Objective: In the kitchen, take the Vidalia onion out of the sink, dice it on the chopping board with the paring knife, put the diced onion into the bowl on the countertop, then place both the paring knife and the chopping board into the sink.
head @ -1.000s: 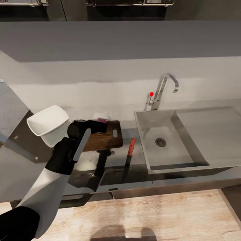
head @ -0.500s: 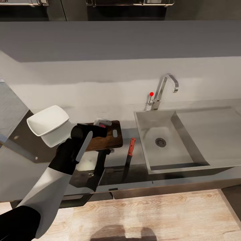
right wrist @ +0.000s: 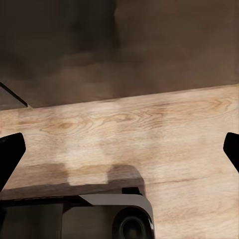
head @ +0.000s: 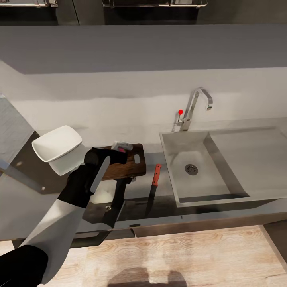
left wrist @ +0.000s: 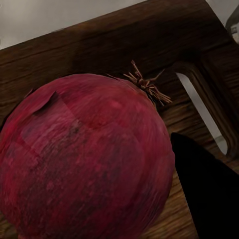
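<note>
Now the counter [head: 24,215] carries everything left of the sink [head: 199,167]: paring knife nearest, chopping board [head: 133,165] beyond it. On the board rests the Vidalia onion [left wrist: 84,159], round, firm and likely to roll; grip its widest girth. Left claw [head: 119,153] hovers there, grip unclear; right claw [right wrist: 119,149] is spread, empty.

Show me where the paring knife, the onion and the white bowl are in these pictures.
paring knife [head: 156,174]: head view, on its reddish handle.
Vidalia onion [left wrist: 84,159]: left wrist view, middle of its red skin.
bowl [head: 56,144]: head view, inside its white hollow.
</note>
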Robot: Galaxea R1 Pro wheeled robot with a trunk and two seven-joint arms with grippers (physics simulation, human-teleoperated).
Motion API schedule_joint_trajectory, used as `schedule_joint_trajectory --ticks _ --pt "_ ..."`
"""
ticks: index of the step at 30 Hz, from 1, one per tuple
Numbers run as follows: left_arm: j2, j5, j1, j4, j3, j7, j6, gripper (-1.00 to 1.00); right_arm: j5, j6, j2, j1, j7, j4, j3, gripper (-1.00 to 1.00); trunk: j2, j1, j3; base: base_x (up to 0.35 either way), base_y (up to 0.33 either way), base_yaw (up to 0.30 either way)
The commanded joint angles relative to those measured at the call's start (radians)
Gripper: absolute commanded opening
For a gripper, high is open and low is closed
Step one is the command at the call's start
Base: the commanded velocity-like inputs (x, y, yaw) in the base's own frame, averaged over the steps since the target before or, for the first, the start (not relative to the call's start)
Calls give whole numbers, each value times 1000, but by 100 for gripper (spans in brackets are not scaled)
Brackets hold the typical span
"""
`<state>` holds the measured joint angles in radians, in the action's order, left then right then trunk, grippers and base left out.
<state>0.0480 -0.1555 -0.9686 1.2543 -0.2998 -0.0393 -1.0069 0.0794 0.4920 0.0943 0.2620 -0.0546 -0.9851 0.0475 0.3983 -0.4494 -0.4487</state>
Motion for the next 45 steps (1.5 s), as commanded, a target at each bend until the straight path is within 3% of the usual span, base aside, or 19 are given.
schedule_joint_trajectory --ticks 1,45 --pt "0 -6 -1 -2 0 -4 -4 -100 9 0 1 0 -5 -1 2 100 2 -1 -1 0 0 0" --pt "0 -5 -1 -18 1 -4 -4 -100 10 0 1 0 -5 0 2 100 2 -1 -1 -12 41 0"
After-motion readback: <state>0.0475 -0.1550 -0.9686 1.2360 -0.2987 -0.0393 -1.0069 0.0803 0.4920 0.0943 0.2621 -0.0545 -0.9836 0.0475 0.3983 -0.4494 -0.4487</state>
